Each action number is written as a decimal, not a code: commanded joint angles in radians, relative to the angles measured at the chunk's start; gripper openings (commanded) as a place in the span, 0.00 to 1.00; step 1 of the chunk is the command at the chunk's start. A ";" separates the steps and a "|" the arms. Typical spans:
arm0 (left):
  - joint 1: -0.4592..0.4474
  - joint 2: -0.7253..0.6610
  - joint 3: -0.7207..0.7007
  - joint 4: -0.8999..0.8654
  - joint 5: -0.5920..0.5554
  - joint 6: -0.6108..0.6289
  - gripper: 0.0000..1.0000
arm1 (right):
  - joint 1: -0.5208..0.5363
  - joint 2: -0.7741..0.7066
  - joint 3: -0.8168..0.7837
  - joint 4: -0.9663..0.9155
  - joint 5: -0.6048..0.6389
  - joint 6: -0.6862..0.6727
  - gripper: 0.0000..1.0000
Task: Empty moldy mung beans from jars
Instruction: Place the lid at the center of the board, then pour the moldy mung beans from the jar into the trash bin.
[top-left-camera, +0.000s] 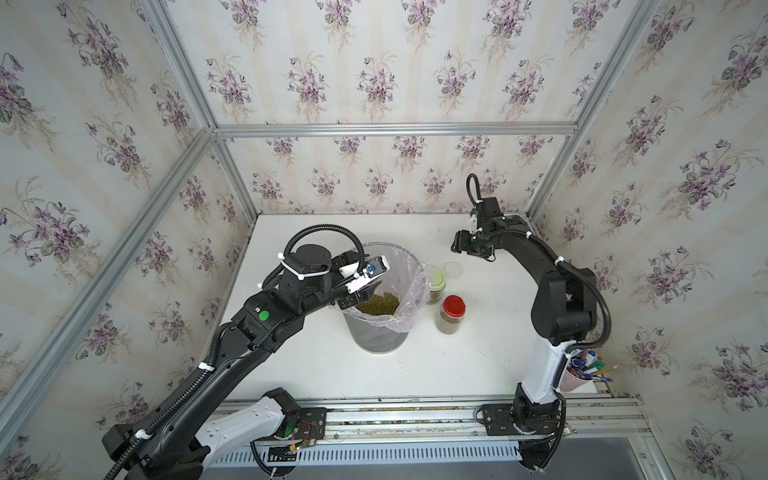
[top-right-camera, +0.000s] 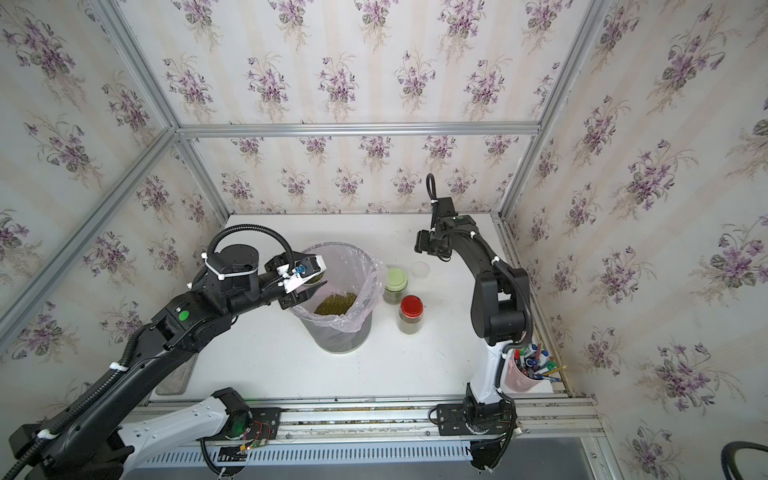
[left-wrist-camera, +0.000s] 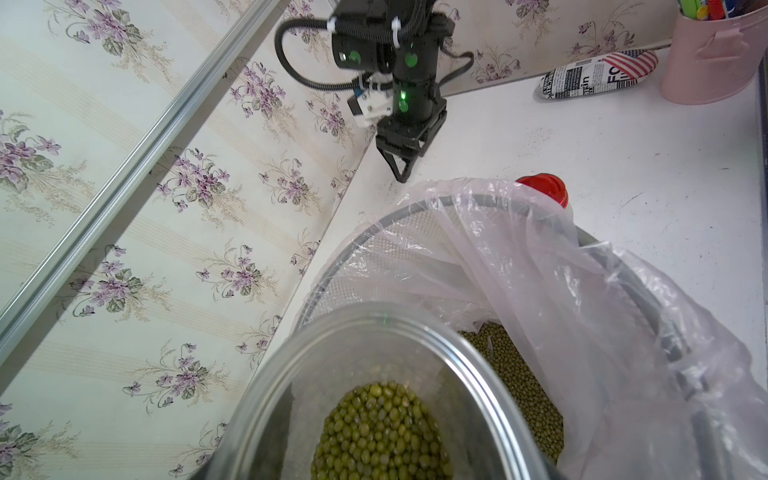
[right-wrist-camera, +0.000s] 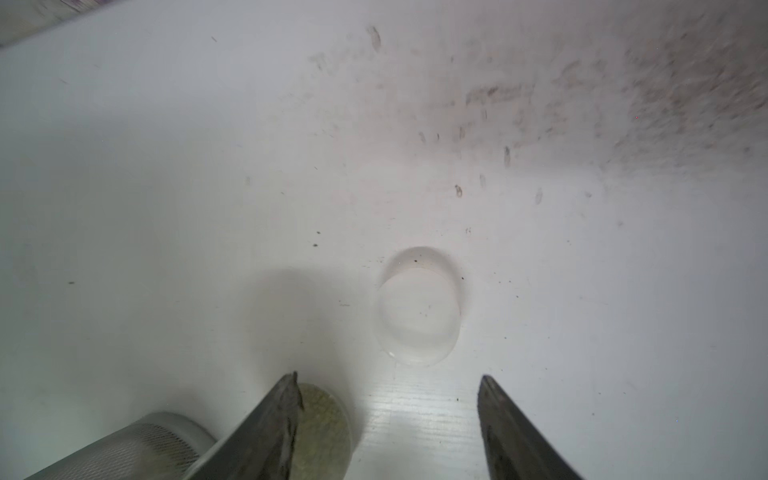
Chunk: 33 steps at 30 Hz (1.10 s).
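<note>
My left gripper (top-left-camera: 360, 293) is shut on an open clear jar (left-wrist-camera: 453, 361), held tilted over the grey lined bin (top-left-camera: 376, 336). Its fingers are hidden behind the jar in the left wrist view. Moldy mung beans (left-wrist-camera: 382, 432) lie inside the held jar, and more beans (top-left-camera: 378, 303) are heaped in the bin. A translucent white lid (top-left-camera: 453, 269) lies on the table right of the bin. My right gripper (right-wrist-camera: 388, 382) hangs open above that lid (right-wrist-camera: 417, 307), holding nothing. A pale-green-lidded jar (top-left-camera: 436, 283) and a red-lidded jar (top-left-camera: 452, 313) stand shut beside the bin.
A pink cup of pens (top-left-camera: 582, 372) stands at the front right corner by the right arm's base. A printed glasses case (left-wrist-camera: 598, 75) lies near the wall. The bin's pinkish liner (left-wrist-camera: 582, 291) drapes over its rim. Walls close the table on three sides.
</note>
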 joint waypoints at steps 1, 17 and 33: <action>0.001 0.001 0.010 0.039 0.012 0.007 0.40 | 0.025 -0.135 0.023 -0.005 -0.091 -0.016 0.60; 0.001 0.013 0.018 0.038 0.029 -0.001 0.41 | 0.376 -0.527 -0.082 0.114 -0.602 -0.001 0.52; 0.001 0.024 0.024 0.035 0.046 -0.009 0.41 | 0.571 -0.472 -0.023 0.116 -0.452 0.029 0.50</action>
